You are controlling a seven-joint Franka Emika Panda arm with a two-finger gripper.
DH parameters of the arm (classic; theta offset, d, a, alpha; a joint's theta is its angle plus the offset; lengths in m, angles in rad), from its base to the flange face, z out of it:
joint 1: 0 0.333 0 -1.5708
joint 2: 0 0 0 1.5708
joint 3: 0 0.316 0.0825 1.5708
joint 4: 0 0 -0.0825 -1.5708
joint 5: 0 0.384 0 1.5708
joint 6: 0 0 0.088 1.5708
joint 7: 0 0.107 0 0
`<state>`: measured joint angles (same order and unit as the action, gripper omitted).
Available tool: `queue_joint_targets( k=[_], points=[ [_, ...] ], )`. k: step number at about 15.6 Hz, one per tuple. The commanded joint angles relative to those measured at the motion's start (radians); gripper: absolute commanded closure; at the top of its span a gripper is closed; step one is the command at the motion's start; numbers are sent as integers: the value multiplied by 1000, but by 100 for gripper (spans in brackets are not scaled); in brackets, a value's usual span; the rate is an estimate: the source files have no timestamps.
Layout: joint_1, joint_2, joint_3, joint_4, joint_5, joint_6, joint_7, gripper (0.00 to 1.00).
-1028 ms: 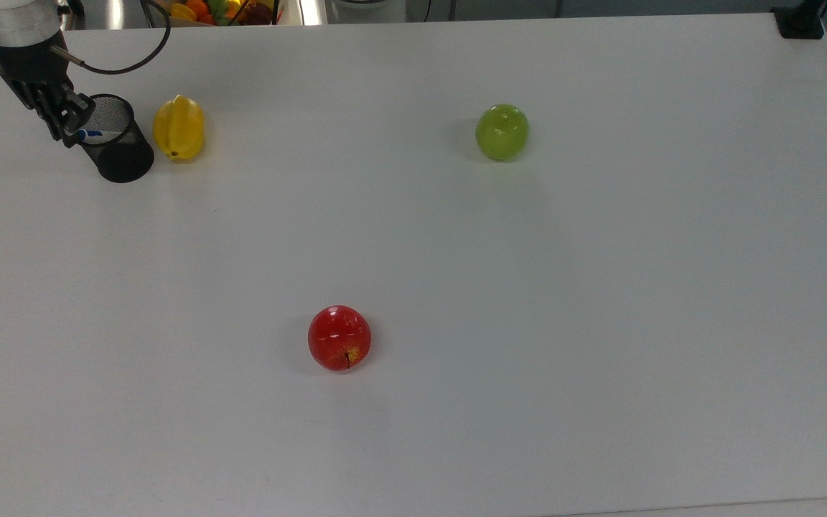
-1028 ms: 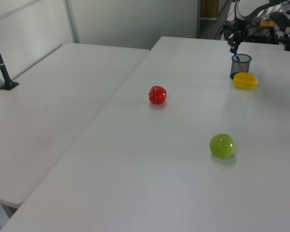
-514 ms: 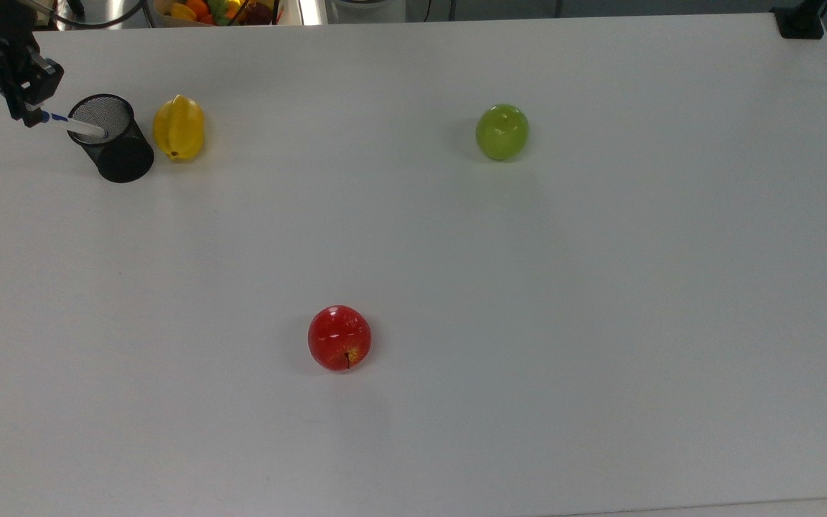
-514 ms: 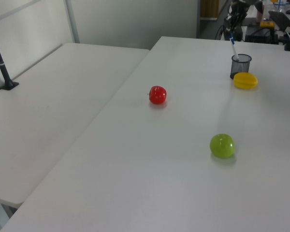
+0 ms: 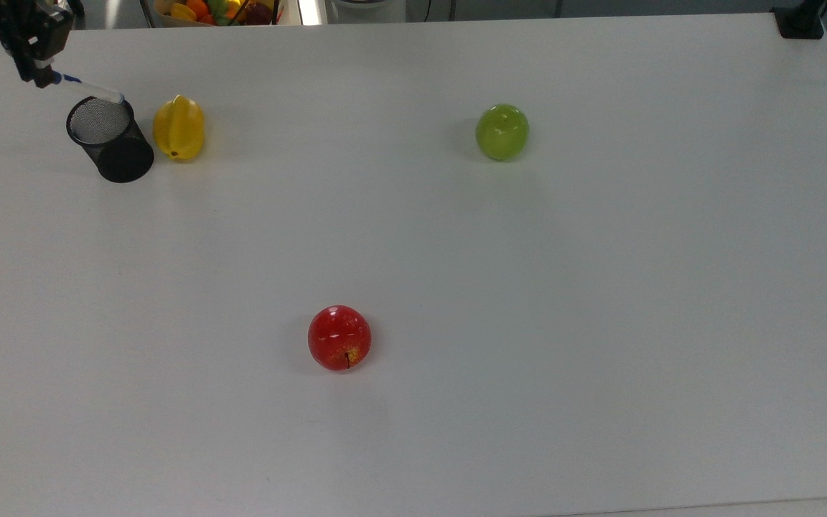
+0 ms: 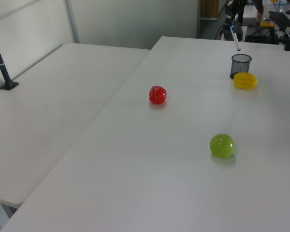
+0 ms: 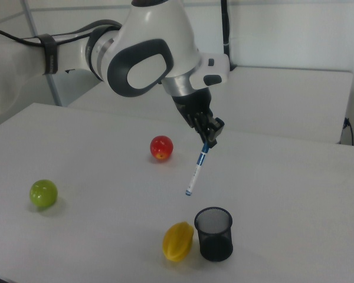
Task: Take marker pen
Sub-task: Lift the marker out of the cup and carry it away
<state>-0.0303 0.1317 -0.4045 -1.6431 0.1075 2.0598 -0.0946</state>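
Observation:
The marker pen (image 7: 197,168) is a slim white pen with blue marks, and it hangs tilted in the air, clear of the black mesh cup (image 7: 213,233). My gripper (image 7: 209,137) is shut on the pen's upper end. In the top view the marker pen (image 5: 90,87) slants just above the cup's rim (image 5: 100,120), with the gripper (image 5: 41,68) at the top view's upper left corner. In the left view the marker pen (image 6: 236,40) hangs above the cup (image 6: 240,65), held by the gripper (image 6: 231,29) at the far end of the table.
A yellow star fruit (image 5: 179,128) lies right beside the cup. A green apple (image 5: 502,131) and a red apple (image 5: 339,337) sit apart on the white table (image 5: 600,287). A basket of fruit (image 5: 216,10) stands beyond the table's far edge.
The gripper has risen with the marker pen. One second ago the pen stood inside the cup; now its lower tip hangs free above the rim.

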Motion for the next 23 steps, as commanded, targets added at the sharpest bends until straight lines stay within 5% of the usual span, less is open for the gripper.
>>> queue_joint_targets(
  k=[1, 12, 23],
  points=[
    [41, -12, 36, 0, 18, -110, 2, 88],
    [52, 11, 228, -9, 0, -241, 39, 88],
    [156, 103, 302, -81, -115, -247, 68, 88]
  ],
)
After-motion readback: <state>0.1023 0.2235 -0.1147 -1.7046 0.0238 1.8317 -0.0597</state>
